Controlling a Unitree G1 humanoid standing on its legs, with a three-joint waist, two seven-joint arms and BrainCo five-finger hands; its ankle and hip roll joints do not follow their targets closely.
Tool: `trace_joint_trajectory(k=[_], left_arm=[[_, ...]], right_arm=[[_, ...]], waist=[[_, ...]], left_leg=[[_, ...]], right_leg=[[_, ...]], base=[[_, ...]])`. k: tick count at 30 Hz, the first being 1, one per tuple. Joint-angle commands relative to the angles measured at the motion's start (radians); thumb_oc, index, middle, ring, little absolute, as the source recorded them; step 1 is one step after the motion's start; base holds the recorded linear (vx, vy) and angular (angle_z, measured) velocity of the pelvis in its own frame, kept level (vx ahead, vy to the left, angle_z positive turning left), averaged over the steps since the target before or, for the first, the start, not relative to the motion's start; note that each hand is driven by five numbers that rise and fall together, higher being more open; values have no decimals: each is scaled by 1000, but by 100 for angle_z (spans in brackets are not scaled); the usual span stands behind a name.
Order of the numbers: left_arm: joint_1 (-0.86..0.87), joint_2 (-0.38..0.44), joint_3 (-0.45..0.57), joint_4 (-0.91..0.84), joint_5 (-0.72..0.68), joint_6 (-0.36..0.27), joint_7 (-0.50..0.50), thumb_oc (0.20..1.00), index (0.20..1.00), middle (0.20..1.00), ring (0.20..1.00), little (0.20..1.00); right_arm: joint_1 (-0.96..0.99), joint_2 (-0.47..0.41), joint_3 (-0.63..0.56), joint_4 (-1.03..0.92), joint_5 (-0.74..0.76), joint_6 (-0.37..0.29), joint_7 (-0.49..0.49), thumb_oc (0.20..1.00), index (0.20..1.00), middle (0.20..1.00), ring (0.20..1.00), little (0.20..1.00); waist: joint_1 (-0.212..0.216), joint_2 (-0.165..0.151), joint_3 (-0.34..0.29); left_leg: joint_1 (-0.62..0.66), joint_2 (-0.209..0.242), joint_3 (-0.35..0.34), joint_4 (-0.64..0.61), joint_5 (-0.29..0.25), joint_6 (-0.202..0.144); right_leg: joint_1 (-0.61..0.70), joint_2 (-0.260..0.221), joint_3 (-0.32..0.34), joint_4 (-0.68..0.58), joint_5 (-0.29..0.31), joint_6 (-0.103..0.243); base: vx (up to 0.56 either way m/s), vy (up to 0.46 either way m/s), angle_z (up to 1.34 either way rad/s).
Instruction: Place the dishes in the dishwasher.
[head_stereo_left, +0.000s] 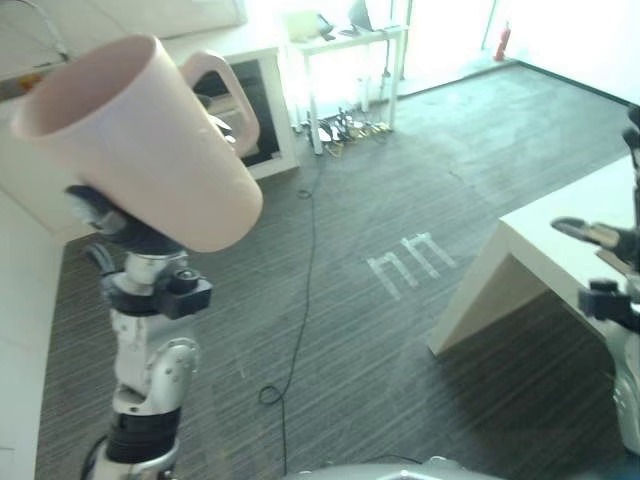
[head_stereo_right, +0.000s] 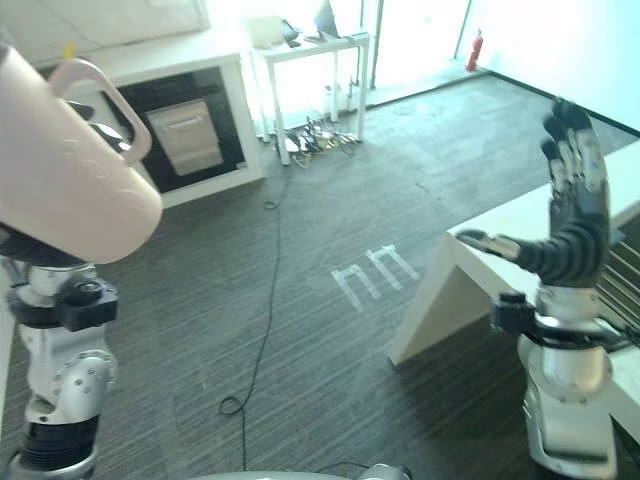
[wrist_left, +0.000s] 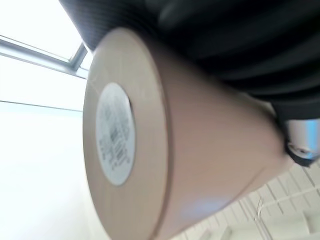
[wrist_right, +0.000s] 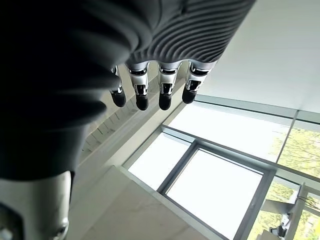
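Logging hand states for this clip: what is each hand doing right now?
Left hand: shut on the pale pink mug, held up and tilted.
Right hand: open, fingers straight and raised, holding nothing.

Office or lab room, grey striped carpet (head_stereo_left: 400, 180), white desk (head_stereo_right: 310, 45) with laptop (head_stereo_right: 328, 18); large windows (wrist_right: 220, 170)

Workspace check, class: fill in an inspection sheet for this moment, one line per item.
Surface: grey carpet with pale tape marks.
Job's things: pink mug, tilted, raised off the floor.
Clutter: things piled under the white table.
Hands: left hand under the mug, fingers hidden; right hand raised, fingers straight, holding nothing.
Cables: black cable trailing over the carpet.
Surroundings: white cabinet, white counter, red extinguisher.
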Motion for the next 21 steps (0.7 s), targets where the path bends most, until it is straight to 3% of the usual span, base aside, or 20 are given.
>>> trace_joint_trajectory(k=[1,5,10,12,13,15,16,18,20,21], left_arm=[[-42,68,1,-44,-56,-14,-26,200,200,200,200,200],[-23,57,-16,-56,-38,-38,-4,200,200,200,200,200],[49,82,9,-70,-16,-67,29,200,200,200,200,200],[64,85,15,-72,-17,-79,27,200,200,200,200,200],[77,83,21,-81,-21,-84,31,200,200,200,200,200],[69,76,15,-70,-33,-86,27,200,200,200,200,200],[58,76,14,-64,-40,-83,26,200,200,200,200,200],[40,74,14,-55,-29,-87,33,200,200,200,200,200],[26,97,32,-46,-32,-95,56,200,200,200,200,200],[21,100,42,-40,-33,-90,64,200,200,200,200,200]], right_arm=[[-75,-55,-51,12,44,-30,29,1000,1000,1000,1000,1000],[-13,-54,-76,8,96,-59,76,1000,1000,1000,1000,1000],[-94,-85,26,11,80,11,40,1000,1000,1000,1000,1000],[-111,-97,43,17,76,25,26,1000,1000,1000,1000,1000],[-125,-112,55,23,71,33,15,1000,1000,1000,1000,1000],[-130,-126,50,31,62,27,9,1000,1000,1000,1000,1000],[-144,-135,47,38,68,31,8,1000,1000,1000,1000,1000],[-172,-151,39,51,88,22,18,1000,1000,1000,1000,1000],[-187,-151,38,52,132,-1,44,1000,1000,1000,1000,1000],[-170,-130,35,50,133,-17,62,1000,1000,1000,1000,1000]], waist=[[-46,-19,-12],[-57,-30,-14],[38,-40,-18],[50,-42,-17],[64,-42,-12],[59,-50,4],[57,-60,9],[57,-69,15],[36,-41,6],[22,-31,3]], left_leg=[[42,50,-27,-67,41,-81],[34,39,-63,-67,46,-76],[21,77,-80,-67,60,-103],[27,83,-67,-67,58,-111],[30,96,-30,-67,68,-127],[30,141,120,-40,89,-170],[23,156,150,14,81,-176],[5,158,155,77,52,-173],[59,144,163,-62,56,-153],[65,138,151,-67,48,-149]], right_leg=[[36,242,174,-254,93,-15],[56,284,230,-283,80,-29],[141,284,124,-412,37,-51],[157,286,108,-430,38,-53],[170,289,86,-444,38,-57],[189,272,20,-445,31,-55],[192,259,1,-445,37,-58],[192,241,-20,-445,47,-58],[173,232,-46,-440,58,-40],[165,226,-49,-432,67,-32]], base=[[27,4,108],[11,-53,88],[-42,-178,66],[-63,-67,78],[-91,-8,88],[-160,40,50],[-180,29,98],[-174,129,120],[-142,298,35],[-94,267,25]])
